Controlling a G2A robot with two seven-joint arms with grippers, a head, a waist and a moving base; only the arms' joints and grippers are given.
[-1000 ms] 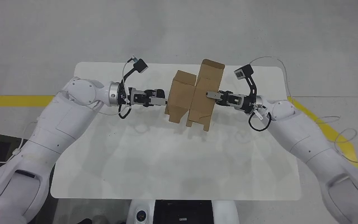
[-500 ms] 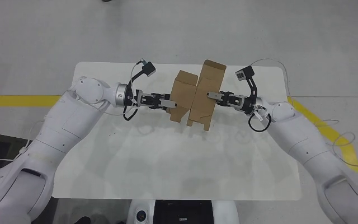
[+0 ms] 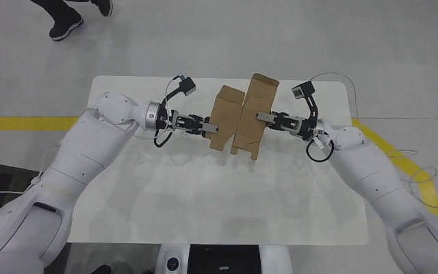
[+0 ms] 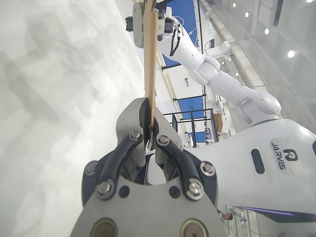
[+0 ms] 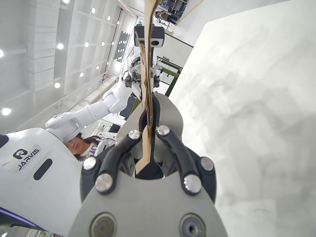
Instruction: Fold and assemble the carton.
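A flat brown carton (image 3: 241, 122) hangs in the air over the far middle of the white table (image 3: 205, 205), held from both sides. My left gripper (image 3: 209, 128) is shut on the carton's left edge. In the left wrist view the cardboard edge (image 4: 150, 57) is pinched in that gripper (image 4: 150, 127). My right gripper (image 3: 260, 116) is shut on the carton's right panel. In the right wrist view that gripper (image 5: 148, 122) clamps the thin cardboard sheet (image 5: 147, 57). The panels are partly unfolded, with flaps sticking out at the far and near ends.
A yellow line (image 3: 27, 123) runs across the grey floor on both sides of the table. A person's feet (image 3: 65, 20) show on the floor at the far left, away from the table.
My left arm has swung its gripper a little to the right and nearer, reaching over the carton's left edge and closing on it. The right gripper has barely shifted.
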